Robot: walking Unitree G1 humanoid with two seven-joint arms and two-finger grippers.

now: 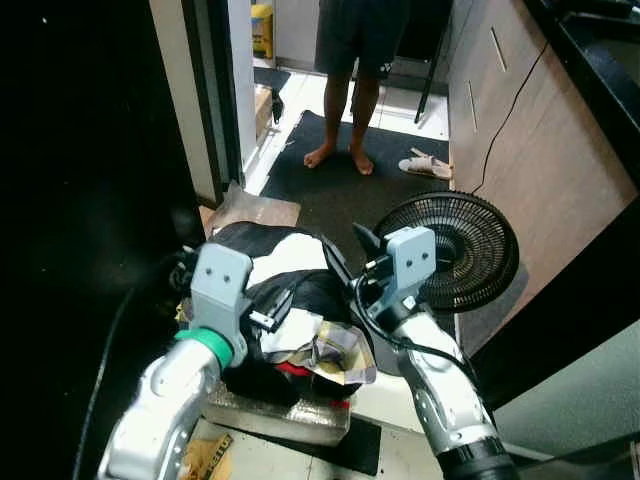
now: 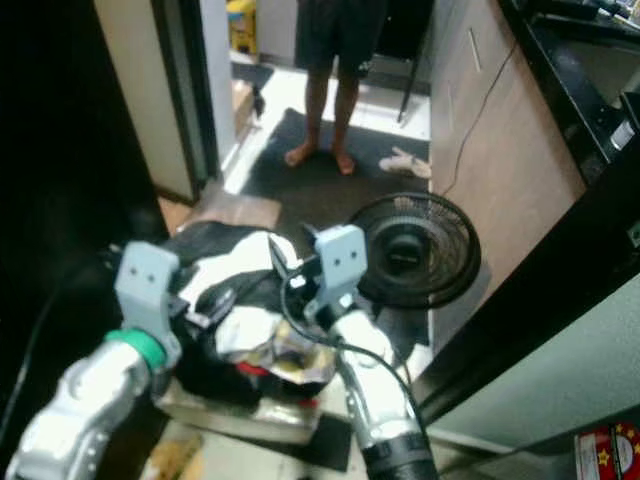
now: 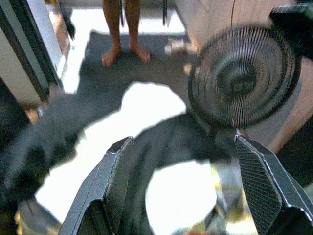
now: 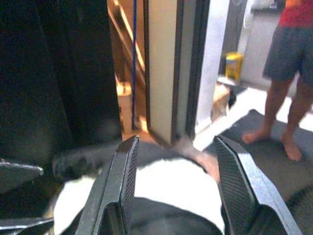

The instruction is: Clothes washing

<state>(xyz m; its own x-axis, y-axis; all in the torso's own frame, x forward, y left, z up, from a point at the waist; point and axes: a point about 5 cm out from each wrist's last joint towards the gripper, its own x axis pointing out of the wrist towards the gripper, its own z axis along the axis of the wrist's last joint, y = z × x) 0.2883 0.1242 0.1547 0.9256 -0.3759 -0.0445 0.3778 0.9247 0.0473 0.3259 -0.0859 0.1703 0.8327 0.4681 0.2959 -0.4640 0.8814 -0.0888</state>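
Black-and-white laundry heap waits under two open hands

Black and white clothes lie piled in a heap, a crumpled patterned piece at the near edge, on a low pale box on the floor. Both hands hover just above the pile, probably poised to gather it. The left hand has its fingers spread wide, holding nothing; the right hand is likewise wide and empty. A black floor fan stands just beside the heap. A person's bare legs stand on the dark mat beyond.

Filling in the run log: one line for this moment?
left pincer: open, over clothes pile | right pincer: open, above pile | fan: beside pile | person: standing on mat
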